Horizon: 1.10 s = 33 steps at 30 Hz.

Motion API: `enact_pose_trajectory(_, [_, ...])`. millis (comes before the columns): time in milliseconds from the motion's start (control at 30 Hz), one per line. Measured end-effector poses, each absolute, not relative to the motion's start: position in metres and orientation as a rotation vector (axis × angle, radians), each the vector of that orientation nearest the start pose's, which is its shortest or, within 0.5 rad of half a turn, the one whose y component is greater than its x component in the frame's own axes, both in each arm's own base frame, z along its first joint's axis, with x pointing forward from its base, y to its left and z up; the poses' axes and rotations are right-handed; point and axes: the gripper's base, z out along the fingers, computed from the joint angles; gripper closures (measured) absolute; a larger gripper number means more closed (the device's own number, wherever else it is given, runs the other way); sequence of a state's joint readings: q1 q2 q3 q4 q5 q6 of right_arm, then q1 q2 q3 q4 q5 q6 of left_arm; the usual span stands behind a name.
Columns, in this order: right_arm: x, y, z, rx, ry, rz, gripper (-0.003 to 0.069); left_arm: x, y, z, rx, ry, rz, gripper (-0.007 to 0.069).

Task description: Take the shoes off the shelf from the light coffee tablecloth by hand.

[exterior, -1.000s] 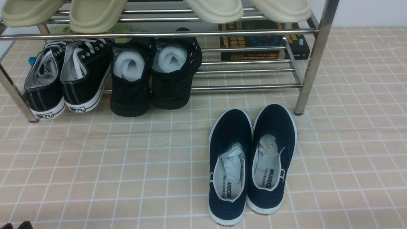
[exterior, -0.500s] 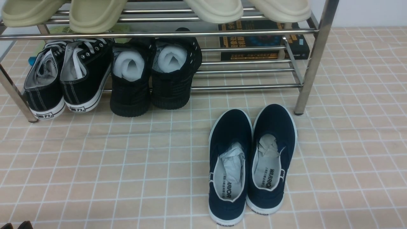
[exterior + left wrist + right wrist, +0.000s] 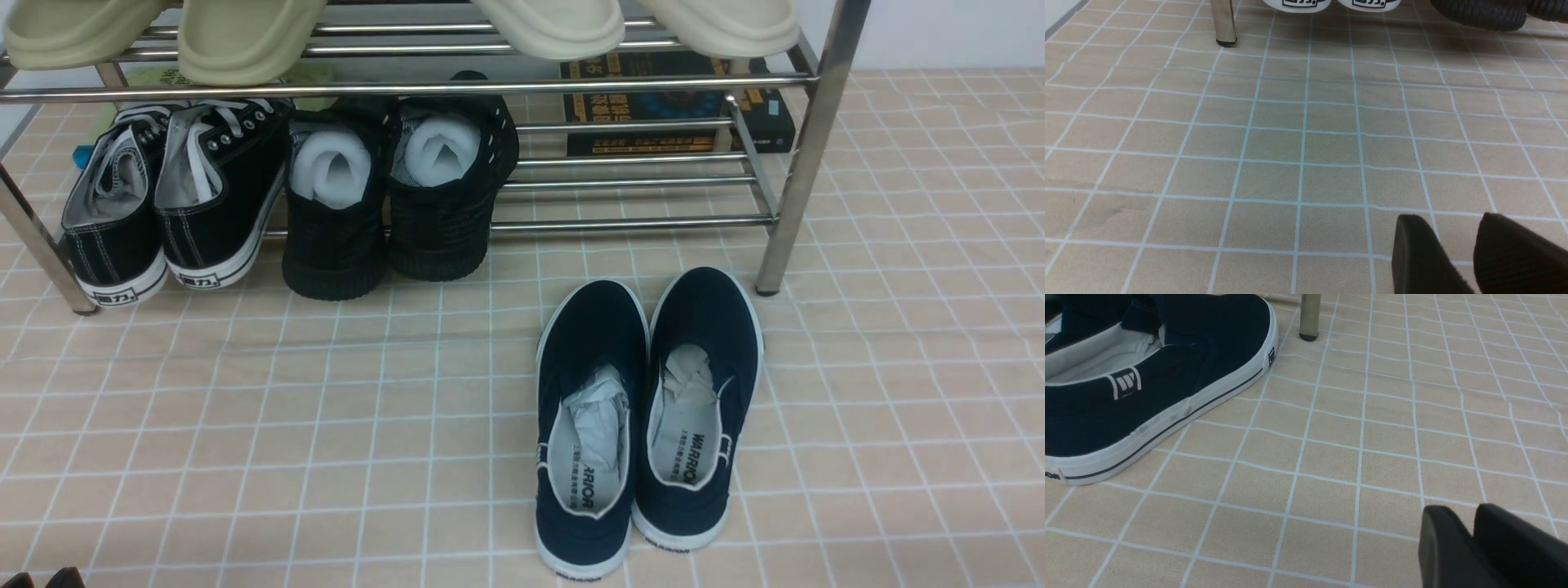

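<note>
Nothing has moved: the shoes (image 3: 649,420) sit off the shelf (image 3: 804,163), near the right gripper (image 3: 1472,522), which looks closed and empty, as does the left gripper (image 3: 1453,232), though slightly parted.

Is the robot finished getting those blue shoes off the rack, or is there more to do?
It looks finished. The navy shoes sit side by side on the checked tablecloth, in front of the shelf. Both pincers, left and right, hold nothing. Nothing obvious remains.
</note>
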State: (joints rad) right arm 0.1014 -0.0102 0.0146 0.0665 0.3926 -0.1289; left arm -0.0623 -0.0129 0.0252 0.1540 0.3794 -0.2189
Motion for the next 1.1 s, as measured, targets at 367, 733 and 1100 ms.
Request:
enact_pose_trajectory(367, [0.0514,0.0076,0.1736,-0.176,1.872,0.047,0.0510,0.0525,0.0019,0.1717,-0.052,1.870,-0.042,0.0385])
enact_pose_trajectory(733, [0.0514,0.0076,0.1736,-0.176,1.872,0.047,0.0499,0.0525,0.0019,0.1717,-0.052,1.870,-0.042,0.0385])
enact_pose_trajectory(1100, [0.0514,0.0076,0.1736,-0.177,1.872,0.047,0.0494,0.0525,0.0019,0.1717,-0.052,1.870,-0.042,0.0385])
